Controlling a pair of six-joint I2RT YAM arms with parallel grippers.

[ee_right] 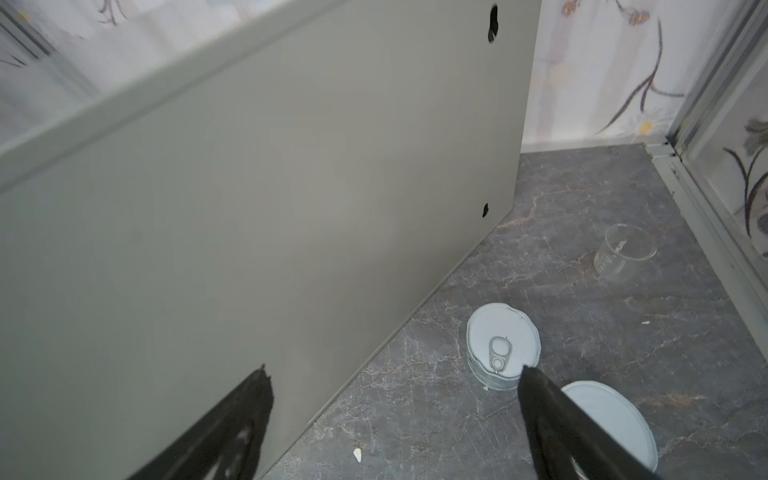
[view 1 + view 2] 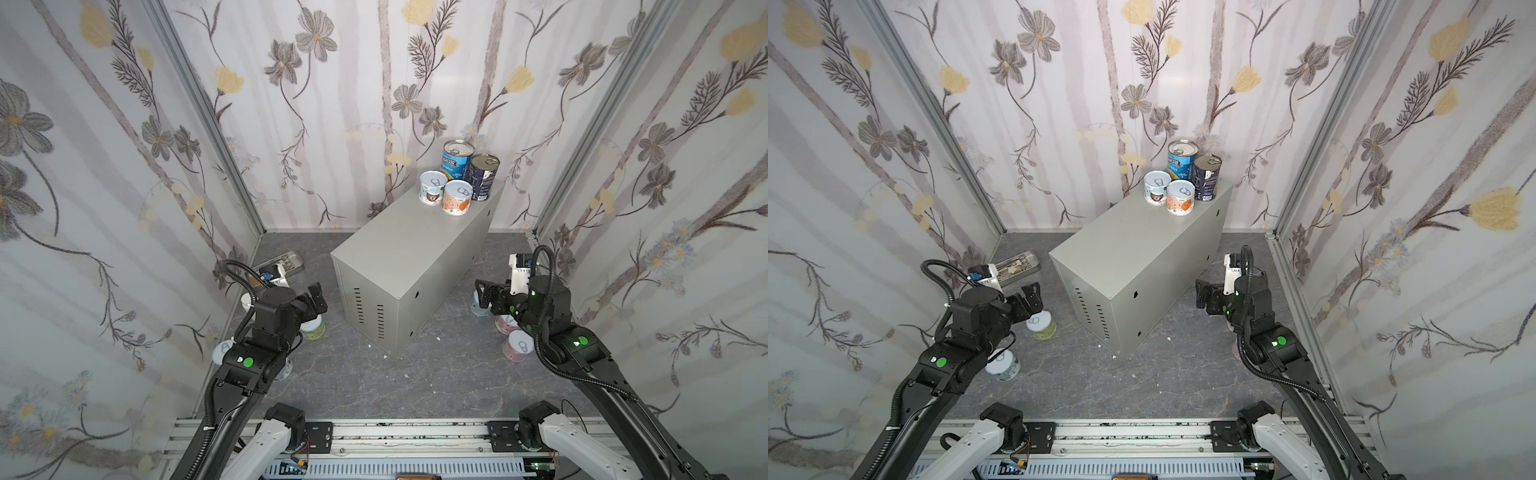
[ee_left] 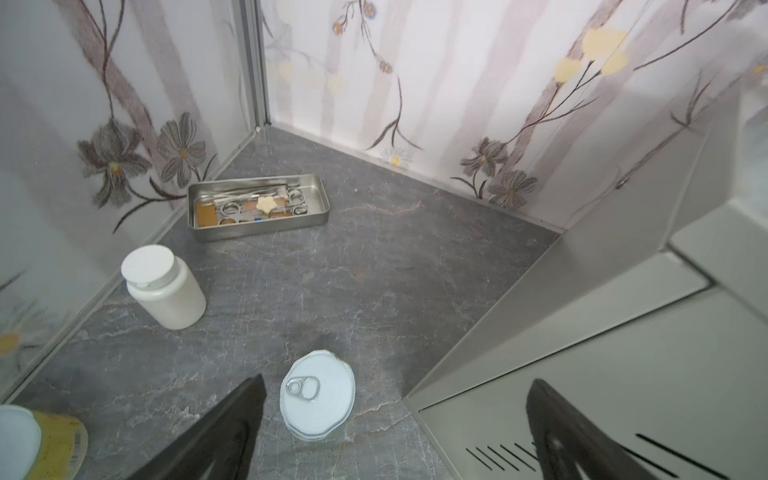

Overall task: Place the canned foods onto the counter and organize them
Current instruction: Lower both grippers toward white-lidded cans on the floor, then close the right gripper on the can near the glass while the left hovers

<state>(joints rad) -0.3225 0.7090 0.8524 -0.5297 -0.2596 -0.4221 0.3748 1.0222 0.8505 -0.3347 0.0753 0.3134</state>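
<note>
Four cans are seen standing on the far end of the grey box [image 2: 415,257]: a blue tin [image 2: 456,160], a navy tin [image 2: 483,176], a bear-labelled can [image 2: 433,188] and an orange-labelled can [image 2: 457,198]. The left gripper [image 2: 318,297] is held spread and empty above the floor, over a green-labelled can [image 2: 312,328] near the box's slotted end. The right gripper [image 1: 394,372] is likewise spread with nothing between its jaws, close to the box's long side, and a pale-lidded can [image 1: 500,345] is seen on the floor by one finger.
</note>
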